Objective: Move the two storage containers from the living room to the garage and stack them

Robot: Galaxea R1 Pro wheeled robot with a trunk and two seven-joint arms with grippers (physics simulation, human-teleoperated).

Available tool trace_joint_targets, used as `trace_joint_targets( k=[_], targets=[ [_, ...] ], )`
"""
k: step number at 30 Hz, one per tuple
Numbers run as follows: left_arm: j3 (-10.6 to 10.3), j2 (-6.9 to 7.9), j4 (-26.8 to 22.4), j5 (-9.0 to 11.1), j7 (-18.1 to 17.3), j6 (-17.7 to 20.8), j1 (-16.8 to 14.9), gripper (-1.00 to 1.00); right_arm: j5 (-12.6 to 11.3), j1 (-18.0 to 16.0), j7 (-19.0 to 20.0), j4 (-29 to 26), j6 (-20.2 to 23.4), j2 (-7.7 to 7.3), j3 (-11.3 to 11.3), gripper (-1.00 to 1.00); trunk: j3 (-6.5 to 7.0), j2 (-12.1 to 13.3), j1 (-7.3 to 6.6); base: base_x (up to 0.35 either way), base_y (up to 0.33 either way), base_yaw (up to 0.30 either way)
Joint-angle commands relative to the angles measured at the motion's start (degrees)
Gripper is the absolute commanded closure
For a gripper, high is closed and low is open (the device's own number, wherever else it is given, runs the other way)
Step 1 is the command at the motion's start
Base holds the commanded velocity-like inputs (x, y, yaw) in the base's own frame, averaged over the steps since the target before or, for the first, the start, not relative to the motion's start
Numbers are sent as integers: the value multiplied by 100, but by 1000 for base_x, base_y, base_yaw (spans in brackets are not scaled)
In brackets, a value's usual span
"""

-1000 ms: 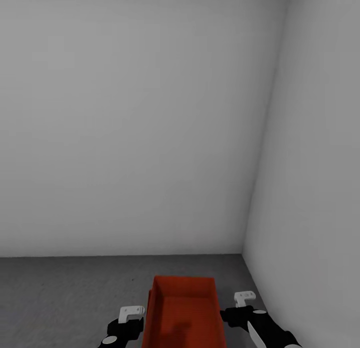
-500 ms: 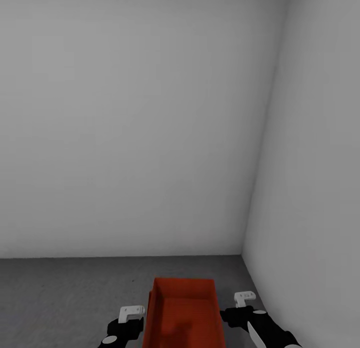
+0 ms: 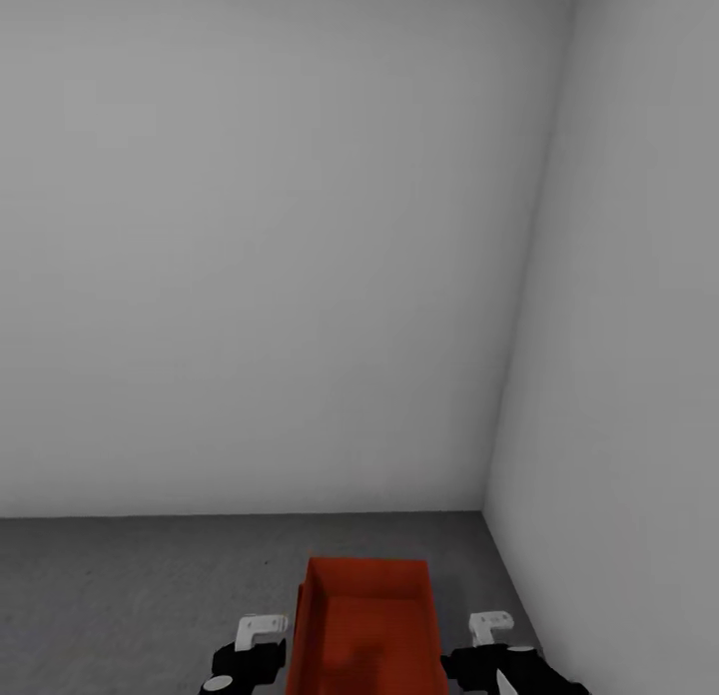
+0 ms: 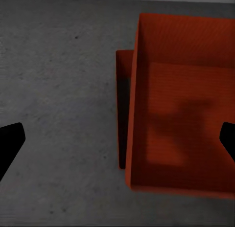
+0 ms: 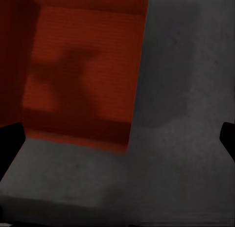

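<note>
Head view: orange-red container (image 3: 367, 630) sits on the dark grey concrete floor (image 3: 130, 585) near the corner where two pale grey walls (image 3: 270, 246) meet. Left gripper (image 3: 262, 630) is just beside its left wall, right gripper (image 3: 489, 627) is just beside its right wall. Neither touches the bin. Can't tell finger spread from here.

Left wrist view: the top container (image 4: 183, 102) rests on a second, lower container (image 4: 122, 90), whose edge peeks out along one side, slightly offset. Dark fingertips (image 4: 10, 141) sit wide apart at both frame edges, nothing between them but bin and floor (image 4: 58, 90), so this gripper is spread wide.

Right wrist view: container (image 5: 83, 65) lies ahead and to one side, floor (image 5: 186, 114) beside it. Fingertips (image 5: 11, 141) wide apart at the frame edges, gripping nothing.
</note>
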Motion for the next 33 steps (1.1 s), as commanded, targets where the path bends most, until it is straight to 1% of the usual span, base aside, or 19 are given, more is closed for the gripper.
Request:
trace_joint_targets(
  k=[1, 5, 12, 17, 24, 28, 33],
  targets=[
    [-47, 2, 10, 56, 28, -20, 3, -100, 51, 1, 20, 24, 22, 0, -14, -100, 10, 35, -22, 0, 0, 0],
    [-36, 4, 30, 47, 24, -12, 23, -100, 51, 50, 20, 169, -20, -2, -15, -100, 82, 196, -110, 0, 0, 0],
    [-29, 6, 93, 29, 55, -5, 53, -100, 55, 225, 20, 583, -56, -2, -16, -100, 208, 477, -263, 0, 0, 0],
    [-25, 6, 108, 27, 60, 0, 82, -100, 51, 317, 20, 734, -91, 9, -16, -100, 298, 677, -373, 0, 0, 0],
    [-16, 23, 116, 27, 54, 4, 302, -100, 49, 467, 20, 1034, -294, 20, -16, -100, 423, 958, -527, 0, 0, 0],
    [-12, 41, 117, 29, 48, -1, 430, -100, 47, 500, 20, 1195, -326, 14, -16, -100, 495, 1118, -615, 0, 0, 0],
    [-11, 50, 117, 27, 42, -10, 536, -100, 51, 590, 20, 1270, -339, 4, -16, -100, 585, 1319, -725, 0, 0, 0]
  ],
)
